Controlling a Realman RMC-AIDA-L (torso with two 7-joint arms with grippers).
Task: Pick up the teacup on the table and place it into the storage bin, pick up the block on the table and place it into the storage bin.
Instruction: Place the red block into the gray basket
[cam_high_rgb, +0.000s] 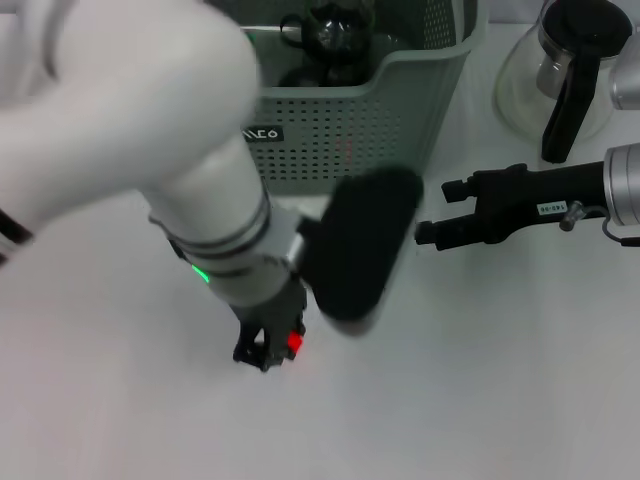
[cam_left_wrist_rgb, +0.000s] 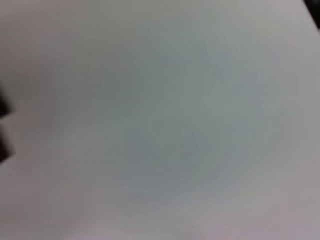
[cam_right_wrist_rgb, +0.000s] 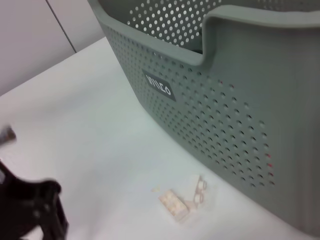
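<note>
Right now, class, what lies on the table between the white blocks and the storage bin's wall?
Nothing: in the right wrist view, only bare white table separates the white blocks from the storage bin.

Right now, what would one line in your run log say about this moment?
teacup: in storage bin | block: on table by bin wall | left gripper: low over table | right gripper: hovering beside bin

The thick white left arm is reaching from upper left down to centre, while the black-and-silver right gripper (cam_high_rgb: 425, 232) is pointing leftward at right.
</note>
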